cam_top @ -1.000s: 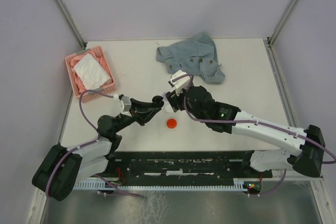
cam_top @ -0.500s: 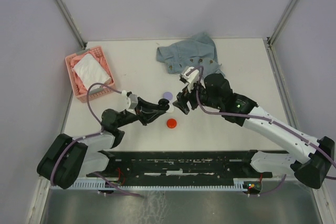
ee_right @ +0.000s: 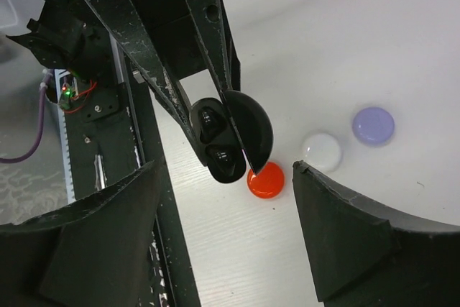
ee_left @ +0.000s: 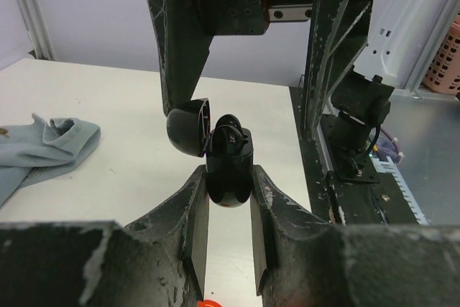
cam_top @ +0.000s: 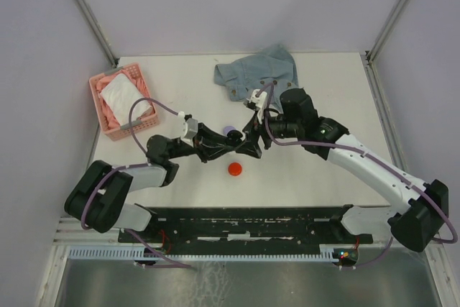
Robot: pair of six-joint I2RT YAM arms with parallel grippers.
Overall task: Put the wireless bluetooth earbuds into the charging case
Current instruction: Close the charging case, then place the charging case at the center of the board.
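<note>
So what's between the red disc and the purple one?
A white round case, between red case and lilac case; the right wrist view shows it.

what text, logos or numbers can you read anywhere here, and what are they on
No text can be read in any view.
Pale mark on the earbud sitting in the open black case, left wrist view: too small and blurred to read.
Red case, white case, lilac case: no markings visible.

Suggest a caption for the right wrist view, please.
Left pincer holds open black charging case near red case, white case, lilac case.
</note>
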